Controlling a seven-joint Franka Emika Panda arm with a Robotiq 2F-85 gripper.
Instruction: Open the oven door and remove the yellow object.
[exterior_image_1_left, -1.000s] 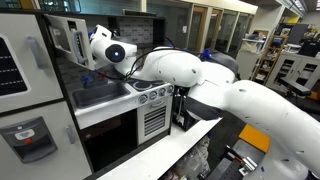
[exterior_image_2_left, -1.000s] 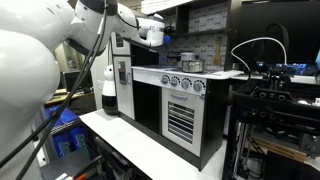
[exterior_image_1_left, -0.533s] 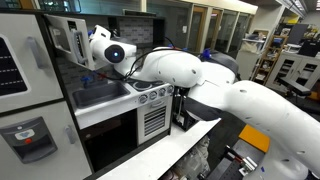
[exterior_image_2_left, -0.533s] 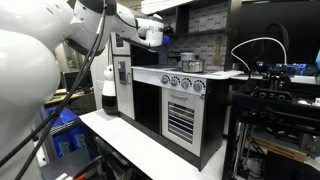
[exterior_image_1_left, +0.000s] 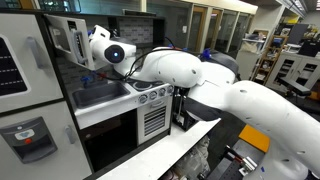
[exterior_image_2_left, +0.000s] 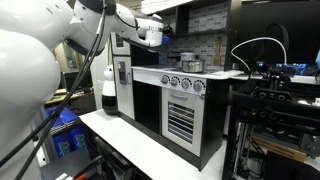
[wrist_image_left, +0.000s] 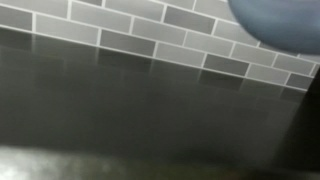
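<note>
We are working high up at the toy kitchen, with the arm (exterior_image_1_left: 180, 70) reaching toward about ten o'clock in an exterior view, where the oven door (exterior_image_1_left: 63, 38) is showing as a small white frame around a dark window. From this angle we can tell that it is swung out. The yellow object is not showing in any view; we are judging that it is sitting inside the oven or behind the arm.

The gripper (exterior_image_2_left: 155, 35) is hanging at about eleven o'clock in an exterior view, just beside the upper cabinet. It is too small there to read, and the wrist view is showing no fingers, so we cannot tell whether the jaws are apart, together or clamped on anything. That view is giving us only the grey tiled wall (wrist_image_left: 150, 30) above a dark surface, with a blue-grey blur (wrist_image_left: 280, 20) at one o'clock.

To do this step well, we are aiming to:
- confirm the hold on the door's free edge before pulling
- follow the hinge's arc rather than pulling straight
- keep the wrist clear of the cabinet frame
- stay well above the larger black-glass oven door (exterior_image_1_left: 110, 140) at six o'clock, which is not ours.
</note>
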